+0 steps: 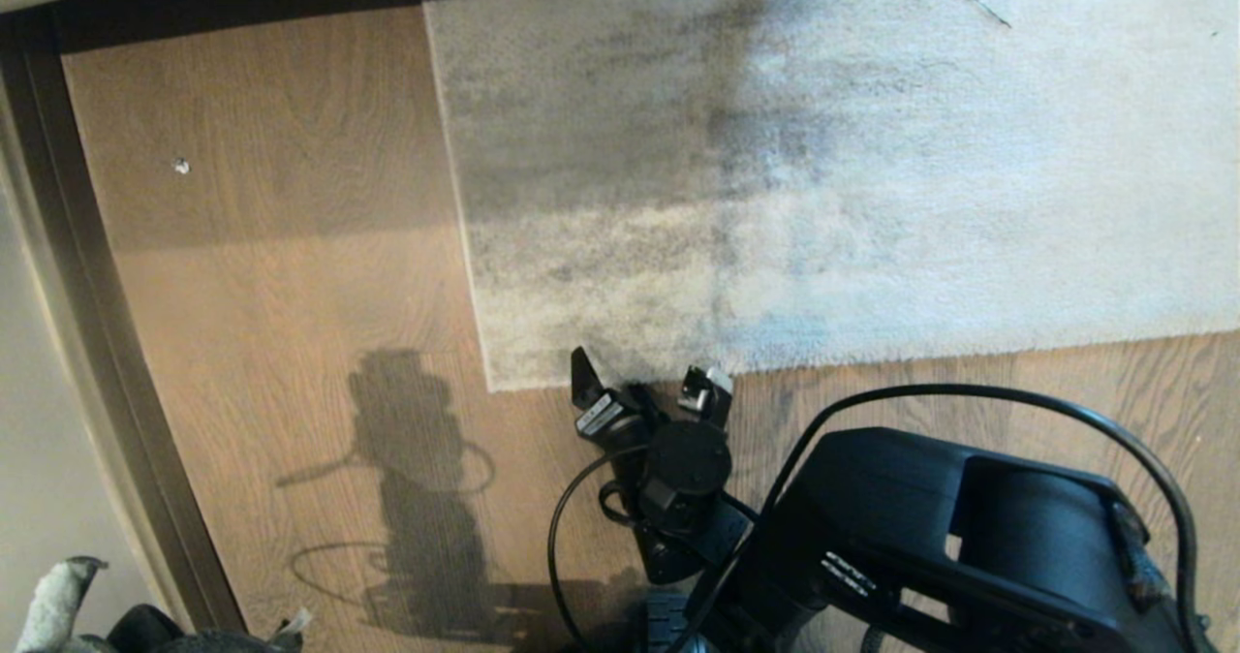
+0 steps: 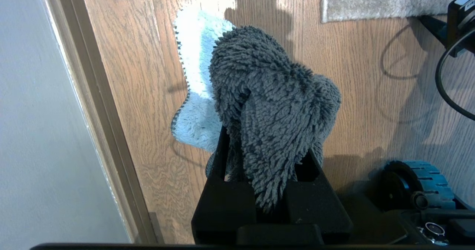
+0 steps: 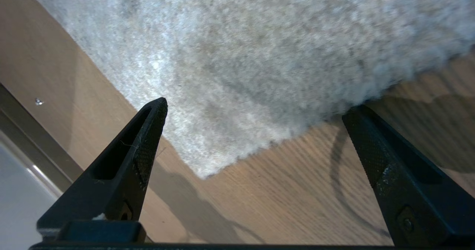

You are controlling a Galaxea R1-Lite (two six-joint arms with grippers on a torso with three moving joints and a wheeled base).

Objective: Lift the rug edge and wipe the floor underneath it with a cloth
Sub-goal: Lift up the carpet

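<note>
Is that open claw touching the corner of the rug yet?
Cannot tell. In the right wrist view the right gripper stands open astride the rug edge, fingertips overlapping its border; neither contact nor gap shows plainly.

Right gripper [image 1: 647, 379] hangs over the rug edge [image 1: 620, 367] by the near corner, fingers [image 1: 584, 374] spread. Rug lies flat on the floor [image 1: 291, 295]. Small pale speck [image 1: 181, 166], possibly debris, sits near the skirting strip [image 1: 87, 275].

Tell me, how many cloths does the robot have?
1: the cloth, fuzzy and dark grey with a pale blue side, clamped in the left gripper above the floor.
</note>
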